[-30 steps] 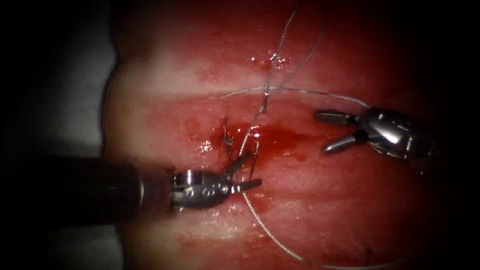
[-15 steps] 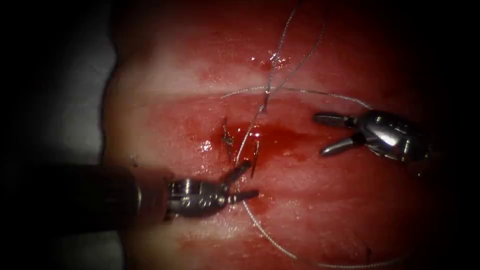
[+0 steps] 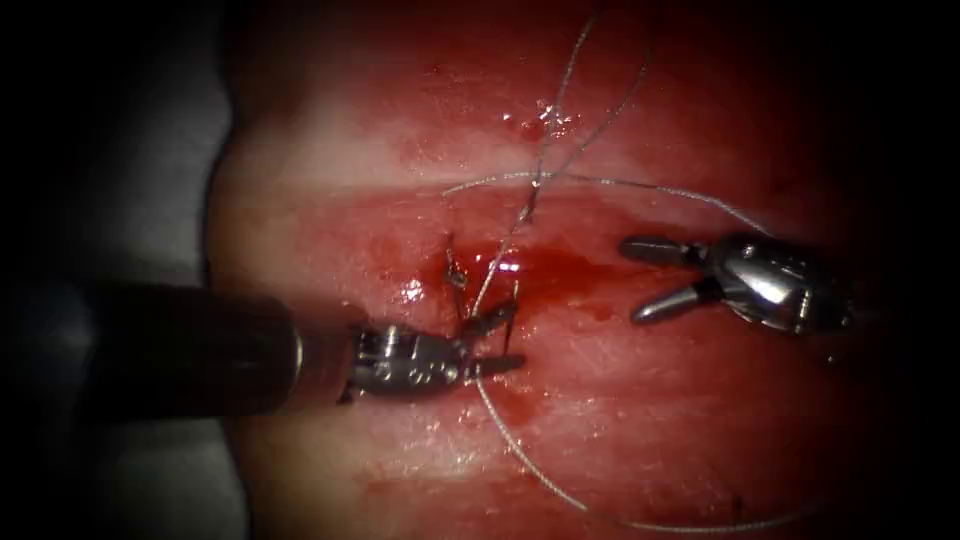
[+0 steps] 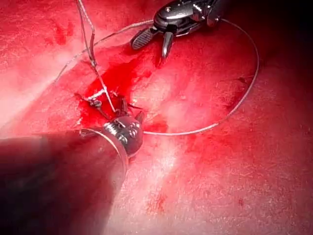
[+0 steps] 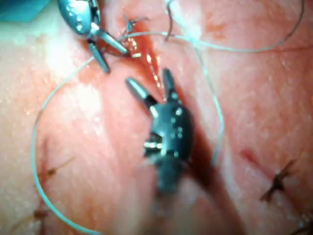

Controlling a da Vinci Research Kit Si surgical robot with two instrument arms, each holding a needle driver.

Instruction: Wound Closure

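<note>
The tissue [image 3: 640,400] has a wet cut [image 3: 540,270] pooled with red fluid. The thin dark needle [image 3: 510,318] stands in the tissue just right of the thread [image 3: 540,470], and another dark piece [image 3: 455,278] sticks up left of it. My left tool [image 3: 503,342] comes in from the left with its jaws open, straddling the thread right at the needle and shut on nothing. It is also seen from behind in the left wrist view [image 4: 128,131]. My right tool [image 3: 640,280] hovers right of the cut, open and holding nothing. In the right wrist view its fingers [image 5: 134,88] spread toward the cut.
The thread runs from the top down through the cut and sweeps along the near tissue. A second strand [image 3: 600,181] crosses above the cut toward the right tool. Older dark stitches [image 5: 278,181] mark the tissue. A grey edge [image 3: 150,200] borders the tissue at the left.
My left tool dipped toward the near side, then came back up and right to the needle, its jaws narrower. The right tool drifted slightly left.
</note>
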